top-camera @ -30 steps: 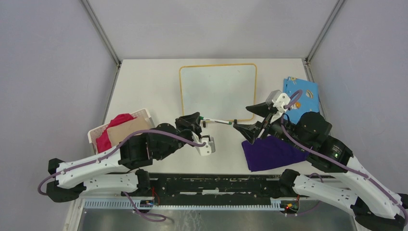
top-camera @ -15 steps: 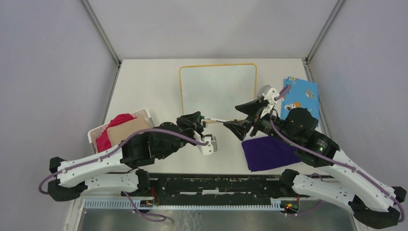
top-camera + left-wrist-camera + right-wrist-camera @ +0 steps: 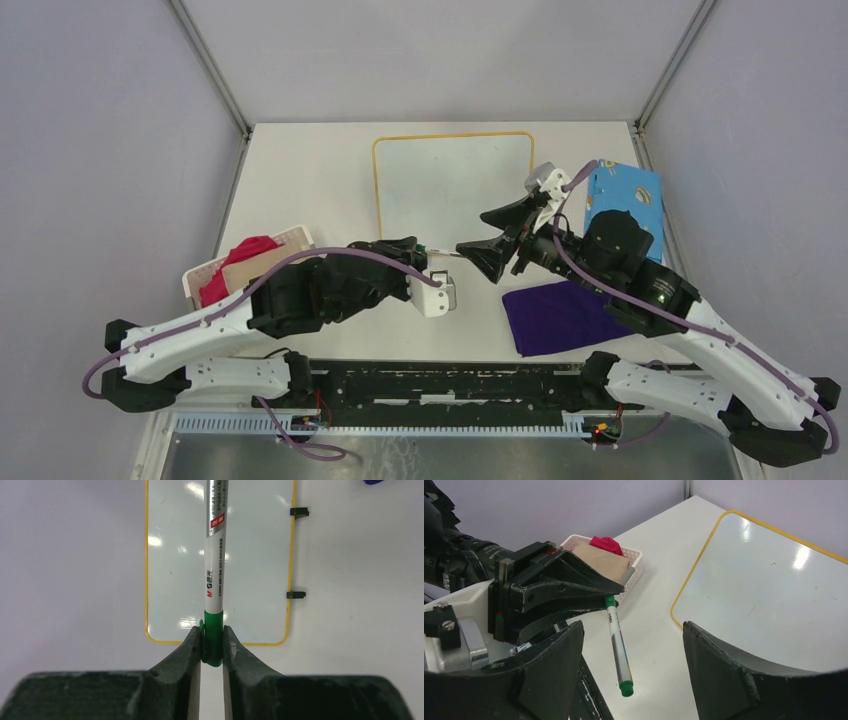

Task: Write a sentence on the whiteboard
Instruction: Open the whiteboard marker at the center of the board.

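The whiteboard [image 3: 452, 190] lies flat at the far middle of the tabletop [image 3: 310, 180], with its yellow-orange rim running close to the far edge and its glossy white face showing patches of glare. Just short of the board's near edge, the left end effector [image 3: 212, 650] is clamped narrowly on the green end of a marker [image 3: 215, 570]. The marker's white barrel juts out from the fingers over the board in the left wrist view. The right end effector [image 3: 476, 234] faces it from the right with its jaws spread wide. In the right wrist view the marker's free green tip sits in the gap between them, and neither finger touches it. A white basket [image 3: 300, 238] stands by the left edge of the tabletop and holds a red cloth [image 3: 238, 262] and a tan cloth [image 3: 265, 268]. A purple cloth [image 3: 560, 315] is spread near the near edge on the right. A blue patterned cloth [image 3: 625, 195] lies by the right edge, just beside the whiteboard's right side.
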`<state>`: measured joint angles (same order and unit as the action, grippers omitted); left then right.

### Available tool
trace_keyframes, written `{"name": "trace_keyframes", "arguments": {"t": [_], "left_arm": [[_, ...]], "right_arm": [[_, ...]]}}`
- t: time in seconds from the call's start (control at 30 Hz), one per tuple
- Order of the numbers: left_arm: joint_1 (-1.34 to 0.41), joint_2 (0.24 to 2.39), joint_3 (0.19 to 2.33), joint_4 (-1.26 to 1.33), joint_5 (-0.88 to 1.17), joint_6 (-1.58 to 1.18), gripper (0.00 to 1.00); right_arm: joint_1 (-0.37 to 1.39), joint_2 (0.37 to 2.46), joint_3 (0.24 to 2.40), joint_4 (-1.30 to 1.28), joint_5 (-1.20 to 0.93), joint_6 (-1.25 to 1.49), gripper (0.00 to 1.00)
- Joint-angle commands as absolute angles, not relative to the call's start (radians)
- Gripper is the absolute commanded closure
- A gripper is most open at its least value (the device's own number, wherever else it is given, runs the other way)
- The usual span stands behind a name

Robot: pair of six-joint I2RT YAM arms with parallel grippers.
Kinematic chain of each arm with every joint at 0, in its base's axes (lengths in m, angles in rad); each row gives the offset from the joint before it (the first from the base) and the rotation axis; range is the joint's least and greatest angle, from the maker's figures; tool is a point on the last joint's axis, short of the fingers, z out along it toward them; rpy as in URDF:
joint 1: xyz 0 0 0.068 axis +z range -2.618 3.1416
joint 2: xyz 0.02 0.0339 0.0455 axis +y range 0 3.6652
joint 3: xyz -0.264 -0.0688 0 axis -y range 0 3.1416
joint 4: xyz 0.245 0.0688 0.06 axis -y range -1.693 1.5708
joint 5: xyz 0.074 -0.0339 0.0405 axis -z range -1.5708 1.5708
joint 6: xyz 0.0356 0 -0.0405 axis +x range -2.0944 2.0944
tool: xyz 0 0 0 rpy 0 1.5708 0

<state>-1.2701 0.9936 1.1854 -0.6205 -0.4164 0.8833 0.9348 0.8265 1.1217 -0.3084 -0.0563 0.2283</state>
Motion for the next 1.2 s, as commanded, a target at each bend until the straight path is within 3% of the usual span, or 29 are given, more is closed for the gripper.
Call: {"name": "trace_keyframes", "arguments": {"t": [0.0, 0.2, 0.8, 1.17], "left_arm": [[-1.277, 0.975, 1.206, -0.648, -0.399, 0.901, 0.98], [-1.277, 0.986, 1.235, -0.643, -0.396, 0.951, 0.98], [-1.277, 0.972, 1.225, -0.657, -0.407, 1.094, 0.98], [-1.278, 0.969, 1.215, -0.675, -0.414, 1.108, 0.98]], "right_arm": [[0.935, 0.881, 1.202, -0.35, -0.084, 0.257, 0.22], [0.935, 0.926, 1.139, -0.304, -0.183, 0.321, 0.26], [0.934, 1.037, 1.167, -0.328, -0.278, 0.349, 0.54], [0.932, 1.064, 1.175, -0.3, -0.289, 0.353, 0.55]]}}
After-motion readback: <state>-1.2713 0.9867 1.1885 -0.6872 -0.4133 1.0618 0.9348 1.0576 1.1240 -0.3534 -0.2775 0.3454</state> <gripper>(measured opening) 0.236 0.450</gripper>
